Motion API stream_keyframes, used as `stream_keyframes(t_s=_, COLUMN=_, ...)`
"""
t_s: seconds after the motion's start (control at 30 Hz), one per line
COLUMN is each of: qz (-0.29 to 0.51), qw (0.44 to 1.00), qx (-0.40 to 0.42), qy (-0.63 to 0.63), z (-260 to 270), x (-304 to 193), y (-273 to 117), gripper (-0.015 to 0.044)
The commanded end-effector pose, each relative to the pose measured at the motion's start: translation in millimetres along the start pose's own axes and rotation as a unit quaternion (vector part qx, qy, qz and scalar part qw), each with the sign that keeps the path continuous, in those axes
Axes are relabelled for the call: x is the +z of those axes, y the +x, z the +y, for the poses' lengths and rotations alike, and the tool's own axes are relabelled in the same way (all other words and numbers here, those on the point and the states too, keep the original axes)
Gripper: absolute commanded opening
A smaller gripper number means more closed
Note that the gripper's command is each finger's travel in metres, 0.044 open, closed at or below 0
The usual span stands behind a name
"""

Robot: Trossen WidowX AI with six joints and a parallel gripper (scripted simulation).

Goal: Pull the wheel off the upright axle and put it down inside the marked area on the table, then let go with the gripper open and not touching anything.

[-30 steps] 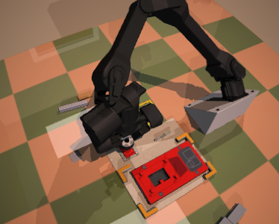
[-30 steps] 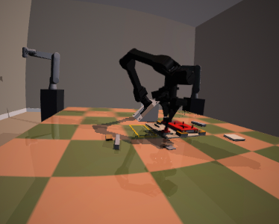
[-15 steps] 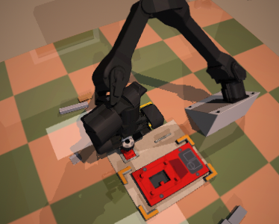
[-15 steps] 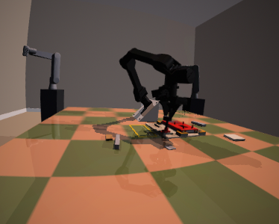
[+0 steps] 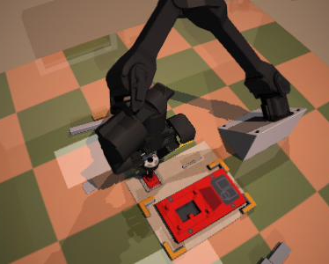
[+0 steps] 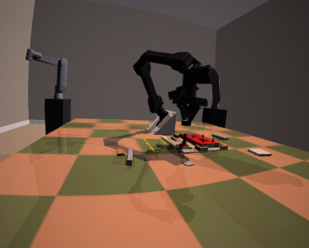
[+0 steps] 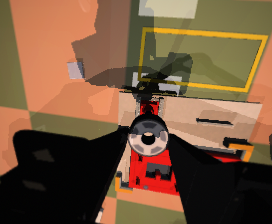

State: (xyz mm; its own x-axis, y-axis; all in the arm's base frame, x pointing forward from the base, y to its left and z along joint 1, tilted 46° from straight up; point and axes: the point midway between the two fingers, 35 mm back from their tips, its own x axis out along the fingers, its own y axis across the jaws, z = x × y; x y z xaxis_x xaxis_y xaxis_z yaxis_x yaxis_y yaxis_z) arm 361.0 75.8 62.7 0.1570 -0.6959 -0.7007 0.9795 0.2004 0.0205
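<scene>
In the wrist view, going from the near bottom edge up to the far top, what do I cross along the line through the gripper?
Red base plate → wheel gripped between the fingers → small red axle mount → yellow-outlined marked area → pale patch at the top edge.
</scene>
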Motion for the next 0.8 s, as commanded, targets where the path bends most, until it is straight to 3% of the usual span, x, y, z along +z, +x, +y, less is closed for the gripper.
stream_keyframes(t_s=0.0, qz=-0.001, qw=1.000, qx=-0.004, qy=-0.001, z=-5, x=9, y=2, gripper=0.0000)
stream_keyframes(t_s=0.77, qz=0.000, qw=1.000, qx=-0.004, qy=0.000, z=-41, x=66, y=-3, gripper=0.0000)
